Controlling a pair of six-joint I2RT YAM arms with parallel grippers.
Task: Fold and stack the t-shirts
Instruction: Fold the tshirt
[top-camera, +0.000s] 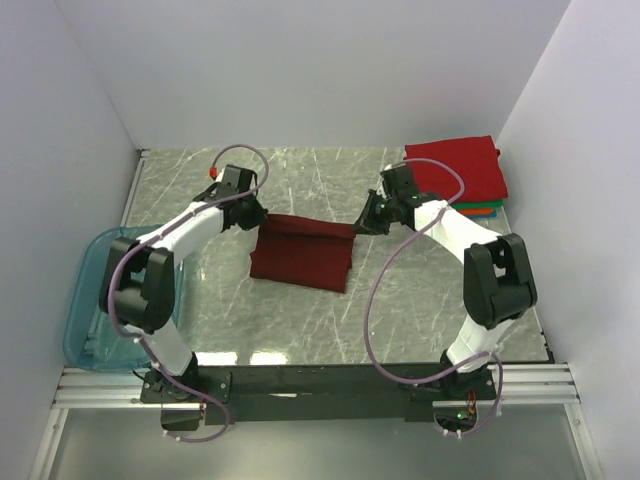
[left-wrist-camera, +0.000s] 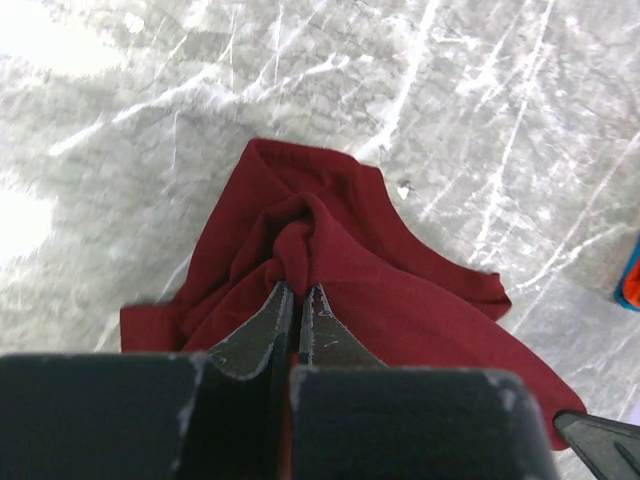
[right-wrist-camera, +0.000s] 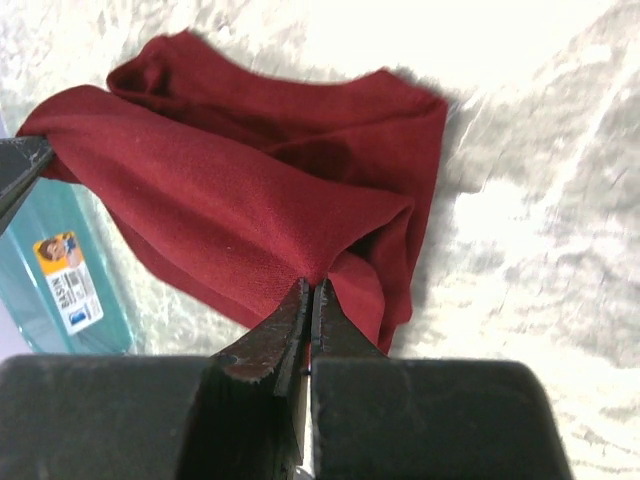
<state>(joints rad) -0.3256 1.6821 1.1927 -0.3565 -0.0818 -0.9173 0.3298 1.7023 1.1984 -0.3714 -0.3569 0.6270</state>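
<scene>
The dark maroon t-shirt (top-camera: 300, 252) hangs folded over in the middle of the table, its lower edge on the marble. My left gripper (top-camera: 258, 217) is shut on its upper left corner, and the pinched cloth (left-wrist-camera: 296, 245) bunches at the tips. My right gripper (top-camera: 360, 226) is shut on the upper right corner, where the maroon cloth (right-wrist-camera: 250, 215) stretches away from the tips. The stretched top edge runs between the two grippers. A stack of folded shirts (top-camera: 455, 170), bright red on top with green, orange and blue edges below, lies at the back right.
A translucent teal plastic bin (top-camera: 92, 305) stands at the table's left front, beside the left arm; it also shows in the right wrist view (right-wrist-camera: 60, 270). White walls close in the back and sides. Purple cables loop over both arms.
</scene>
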